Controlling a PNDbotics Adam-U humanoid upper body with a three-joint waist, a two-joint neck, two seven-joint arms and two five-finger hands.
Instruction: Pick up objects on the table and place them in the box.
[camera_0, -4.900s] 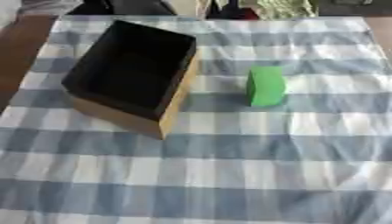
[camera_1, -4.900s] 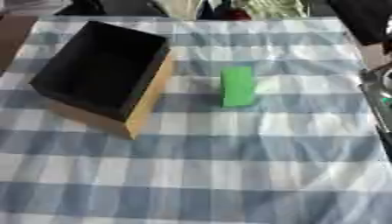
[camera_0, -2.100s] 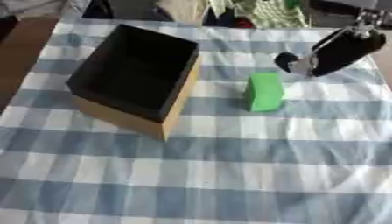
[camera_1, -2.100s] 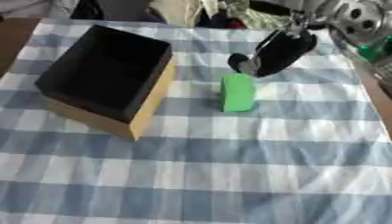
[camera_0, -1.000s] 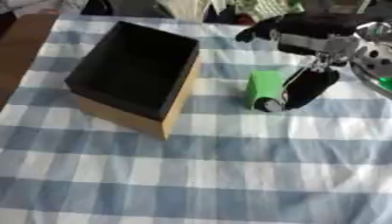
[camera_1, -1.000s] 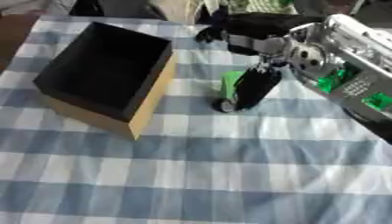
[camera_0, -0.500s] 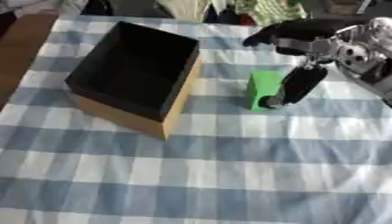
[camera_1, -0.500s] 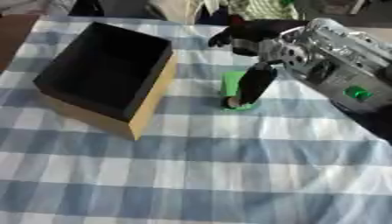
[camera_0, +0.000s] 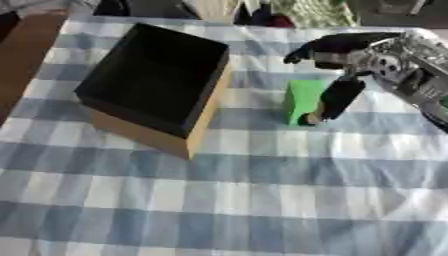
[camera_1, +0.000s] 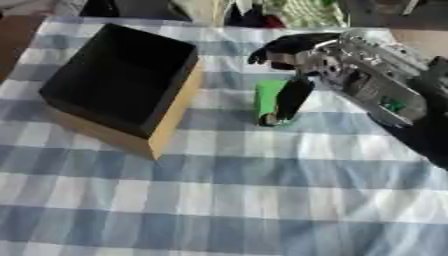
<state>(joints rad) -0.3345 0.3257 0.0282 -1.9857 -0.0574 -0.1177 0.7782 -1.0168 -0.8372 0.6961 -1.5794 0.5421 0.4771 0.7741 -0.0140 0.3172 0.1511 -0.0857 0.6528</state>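
Observation:
A green block (camera_0: 301, 100) stands upright on the blue and white checked cloth, to the right of an open cardboard box (camera_0: 140, 133) with a black inside. My right hand (camera_1: 325, 61) comes in from the upper right and hovers at the block. Its thumb (camera_0: 338, 98) hangs down in front of the block's near face. The fingers (camera_0: 325, 44) stretch out to the left above and behind the block, not closed round it. The box holds nothing that I can see. My left hand shows in neither view.
Dark and green clutter (camera_0: 289, 9) lies along the table's far edge. Brown bare table (camera_0: 22, 55) shows at the far left beyond the cloth. Open checked cloth (camera_0: 245, 210) fills the near half.
The right hand came in from the upper right and dropped beside the green block. Over the last second it has hardly moved. Block and box stay put.

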